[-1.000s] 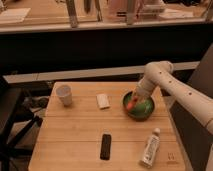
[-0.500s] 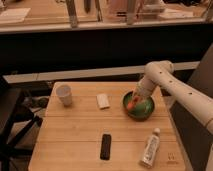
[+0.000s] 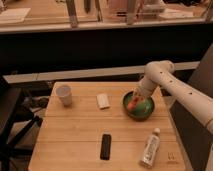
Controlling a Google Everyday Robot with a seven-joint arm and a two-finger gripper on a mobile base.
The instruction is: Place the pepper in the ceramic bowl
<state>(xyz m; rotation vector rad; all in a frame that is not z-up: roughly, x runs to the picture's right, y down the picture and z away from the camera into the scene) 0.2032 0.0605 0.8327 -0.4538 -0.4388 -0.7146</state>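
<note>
The green ceramic bowl point(image 3: 140, 109) sits on the right part of the wooden table point(image 3: 75, 135). The small orange-red pepper point(image 3: 133, 104) is held in my gripper over the bowl, toward its left side. My gripper point(image 3: 136, 96) hangs over the bowl at the end of the white arm that comes in from the right, its tip right at the pepper's upper end.
A white paper cup point(image 3: 64, 94) stands at the table's back left. A small white packet point(image 3: 103, 100) lies between cup and bowl. A black remote-like bar point(image 3: 105, 146) lies near the front middle. A white bottle point(image 3: 150, 147) lies at the front right.
</note>
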